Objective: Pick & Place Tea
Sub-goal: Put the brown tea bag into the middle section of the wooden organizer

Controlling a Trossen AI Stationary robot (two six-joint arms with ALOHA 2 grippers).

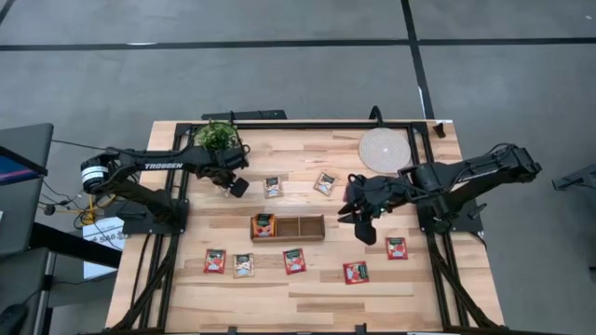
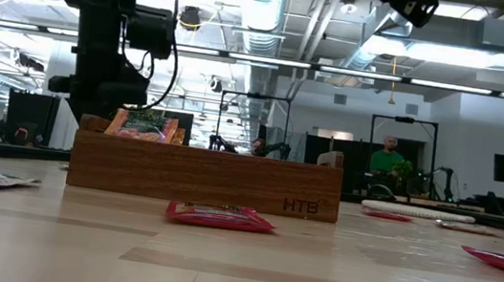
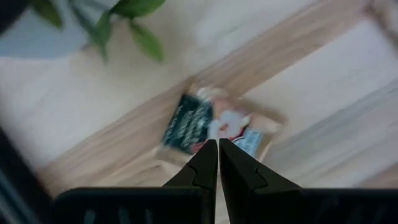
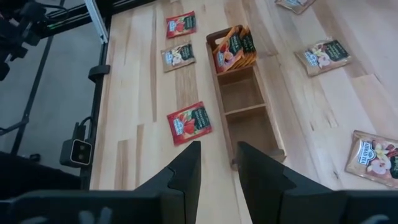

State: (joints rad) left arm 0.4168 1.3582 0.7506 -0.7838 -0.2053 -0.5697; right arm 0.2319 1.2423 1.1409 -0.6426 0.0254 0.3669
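1. Left gripper (image 3: 218, 149): I saw the fingers pressed together with nothing between them, hanging over a pale beige sachet (image 3: 217, 127) that lay flat on the table (image 1: 410, 279) near the potted plant (image 1: 218, 137).
2. Right gripper (image 4: 218, 163): fingers parted, empty, held above the right end of the wooden tray (image 4: 249, 106).
3. Tea: a few sachets stood in the tray's left compartment (image 1: 264, 224); the other two compartments were empty. The rest lay loose: four (image 1: 295, 261) in front of the tray, one (image 1: 397, 247) to its right, a few behind it.
4. Step, as I judged it: left arm lining up a pick, no grasp yet.
5. Next move calls for opening the left fingers, dropping to straddle the flat packet, then pinching an edge. The thin packet could slip.
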